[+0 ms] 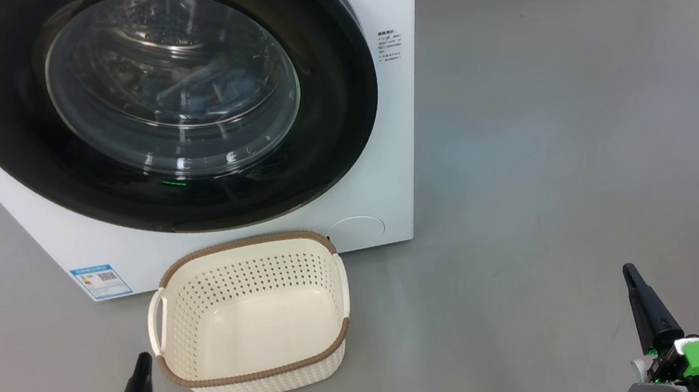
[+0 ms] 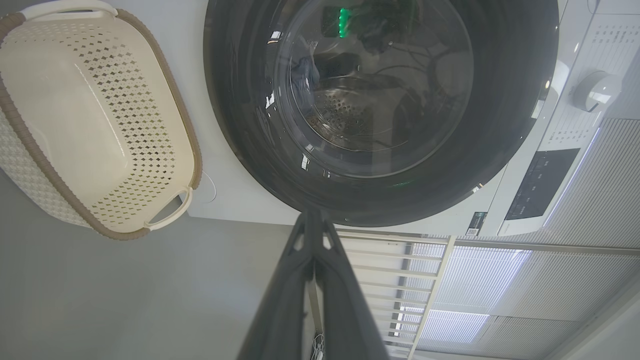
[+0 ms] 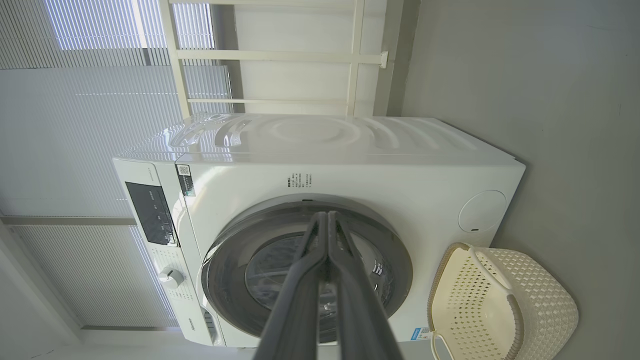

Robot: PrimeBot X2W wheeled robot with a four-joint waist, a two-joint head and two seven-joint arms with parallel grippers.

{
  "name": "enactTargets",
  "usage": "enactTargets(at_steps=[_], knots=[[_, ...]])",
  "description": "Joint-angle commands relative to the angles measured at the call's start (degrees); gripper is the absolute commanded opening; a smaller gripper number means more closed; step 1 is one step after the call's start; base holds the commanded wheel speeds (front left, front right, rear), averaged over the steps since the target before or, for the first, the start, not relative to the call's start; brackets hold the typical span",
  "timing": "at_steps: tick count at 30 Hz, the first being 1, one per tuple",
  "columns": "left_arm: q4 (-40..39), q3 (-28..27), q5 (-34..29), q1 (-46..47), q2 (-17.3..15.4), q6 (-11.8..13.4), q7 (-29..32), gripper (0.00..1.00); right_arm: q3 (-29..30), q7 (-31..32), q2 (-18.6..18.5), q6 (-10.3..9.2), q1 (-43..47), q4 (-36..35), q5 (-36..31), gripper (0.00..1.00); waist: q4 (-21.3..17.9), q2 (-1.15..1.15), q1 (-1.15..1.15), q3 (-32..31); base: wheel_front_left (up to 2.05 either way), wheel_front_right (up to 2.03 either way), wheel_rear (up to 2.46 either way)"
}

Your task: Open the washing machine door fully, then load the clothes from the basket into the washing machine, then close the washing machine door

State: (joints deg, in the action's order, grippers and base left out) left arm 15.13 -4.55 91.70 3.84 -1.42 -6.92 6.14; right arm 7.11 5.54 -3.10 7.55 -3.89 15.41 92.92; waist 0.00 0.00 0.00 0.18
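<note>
Flanking the basket (image 1: 244,240), left gripper (image 1: 143,358) and right gripper (image 1: 629,269) (both closed) overhang open floor (image 1: 519,204)

Item count, as I read it from the remote station:

- I count one washing machine (image 1: 384,153), fitted with one washing machine door (image 1: 13,147).
- On the cabinet front I count one blue label (image 1: 101,282), one printed text sticker (image 1: 390,45), one round cover (image 1: 356,229), one control knob (image 3: 170,277) and one control panel (image 3: 150,212).
- I count one basket (image 1: 265,380), which carries two handles (image 1: 156,320).
- I see the clothes (image 1: 209,92) through the door glass as a bluish mass, and I cannot resolve the number of pieces.
- I count two end effectors: one left end effector (image 1: 144,359) and one right end effector (image 1: 629,272). Each has two fingers (image 3: 300,285).
</note>
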Motion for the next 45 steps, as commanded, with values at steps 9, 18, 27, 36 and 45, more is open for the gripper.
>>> enactTargets(at_steps=[9, 18, 27, 36, 45], knots=[[-1.1, -1.9, 0.5, 2.4, -1.5, -0.6, 0.3, 0.0, -1.0, 0.6, -0.1, -0.06, -2.3, -1.4, -0.4, 0.0, 0.0, 0.0, 0.0, 0.0, 0.0, 0.0, 0.0], [-1.1, -1.9, 0.5, 2.4, -1.5, -0.6, 0.3, 0.0, -0.9, 0.7, -0.1, -0.06, -2.3, -1.4, -0.5, 0.0, 0.0, 0.0, 0.0, 0.0, 0.0, 0.0, 0.0], [-1.1, -1.9, 0.5, 2.4, -1.5, -0.6, 0.3, 0.0, -0.9, 0.7, 0.0, -0.06, -2.3, -1.4, -0.5, 0.0, 0.0, 0.0, 0.0, 0.0, 0.0, 0.0, 0.0], [-1.1, -1.9, 0.5, 2.4, -1.5, -0.6, 0.3, 0.0, -0.8, 0.7, 0.0, -0.06, -2.3, -1.4, -0.5, 0.0, 0.0, 0.0, 0.0, 0.0, 0.0, 0.0, 0.0], [-1.1, -1.9, 0.5, 2.4, -1.5, -0.6, 0.3, 0.0, -0.8, 0.8, 0.0, -0.06, -2.3, -1.4, -0.6, 0.0, 0.0, 0.0, 0.0, 0.0, 0.0, 0.0, 0.0]])
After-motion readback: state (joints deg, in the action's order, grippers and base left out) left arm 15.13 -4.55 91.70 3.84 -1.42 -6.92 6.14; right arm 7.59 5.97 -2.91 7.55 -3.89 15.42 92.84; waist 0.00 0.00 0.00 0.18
